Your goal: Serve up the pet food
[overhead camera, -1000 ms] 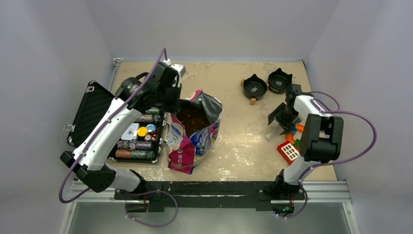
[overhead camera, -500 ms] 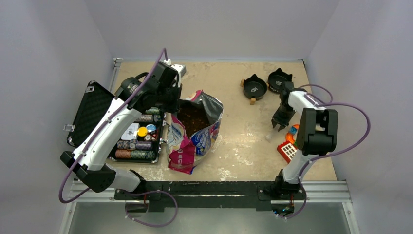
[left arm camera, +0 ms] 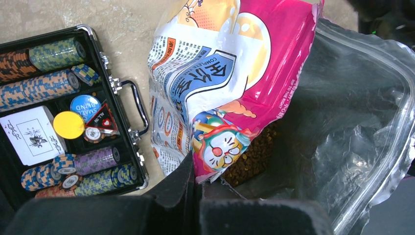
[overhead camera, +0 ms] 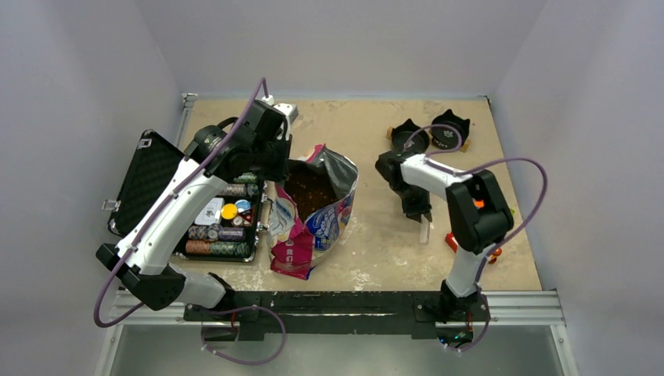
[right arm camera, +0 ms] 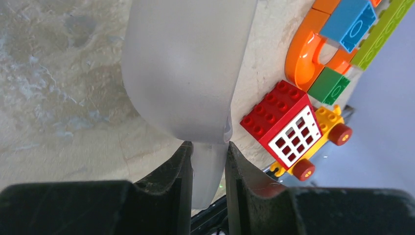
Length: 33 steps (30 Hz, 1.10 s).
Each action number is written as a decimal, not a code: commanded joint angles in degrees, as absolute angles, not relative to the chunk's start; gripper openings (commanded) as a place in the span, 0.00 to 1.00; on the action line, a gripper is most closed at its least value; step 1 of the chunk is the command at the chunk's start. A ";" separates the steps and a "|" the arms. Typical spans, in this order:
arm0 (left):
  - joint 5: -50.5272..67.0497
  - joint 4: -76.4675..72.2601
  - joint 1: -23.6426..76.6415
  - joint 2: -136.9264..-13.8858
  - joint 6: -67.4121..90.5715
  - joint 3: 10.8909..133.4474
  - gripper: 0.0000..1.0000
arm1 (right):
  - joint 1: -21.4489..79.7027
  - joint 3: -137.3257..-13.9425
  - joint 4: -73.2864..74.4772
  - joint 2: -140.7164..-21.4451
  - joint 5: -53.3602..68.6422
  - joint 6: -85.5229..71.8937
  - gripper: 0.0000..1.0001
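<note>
Scooping step, nothing loaded yet. At far left the chip case (overhead camera: 219,223) lies open just beside the bag's left side, so you have no swing room that way. Your left hand (left arm camera: 195,182) is pressed together on the rim of the bag (left arm camera: 220,98), pinching the foil and holding the mouth open. The pet food (left arm camera: 252,157) sits low inside, brown kibble against the silver lining. The bag leans and the foil is soft, so I judge it likely to fold if that pinch slackens. Right of the bag is a bare strip of worktop (overhead camera: 376,235), open room for the approach. Your right hand (right arm camera: 208,164) pinches the handle of the scoop (right arm camera: 186,68). It is clear plastic with an empty cup, hanging over bare worktop, well apart from the bag. Next move, as I judge it: carry the scoop left, over the bag rim, and dip it into the kibble. Come in from the open right side so you miss your left hand. Two black bowls (overhead camera: 411,139) wait rear right, just beside each other, and serving goes there. Toy bricks (right arm camera: 288,120) crowd the right edge near the scoop, so mind them.
</note>
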<state>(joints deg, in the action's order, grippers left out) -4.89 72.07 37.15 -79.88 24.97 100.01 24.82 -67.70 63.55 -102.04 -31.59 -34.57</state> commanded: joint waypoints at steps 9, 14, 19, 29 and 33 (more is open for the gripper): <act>-4.01 62.82 37.14 -73.88 27.78 101.78 0.00 | 34.10 -72.58 63.07 -106.81 -29.24 -26.98 0.36; -4.18 63.33 37.17 -73.41 27.24 101.69 0.00 | 34.41 -67.55 55.78 -97.50 -14.27 -24.49 0.48; -4.27 64.19 37.16 -73.13 26.89 101.99 0.00 | 32.47 -61.90 47.97 -86.43 -1.41 -22.55 0.53; -2.61 64.72 37.13 -72.69 27.27 101.45 0.00 | 23.95 -54.27 34.50 -83.60 13.31 -18.89 0.53; -2.36 64.92 37.11 -71.77 28.02 100.27 0.00 | 25.45 -55.11 31.85 -85.28 13.45 -16.99 0.53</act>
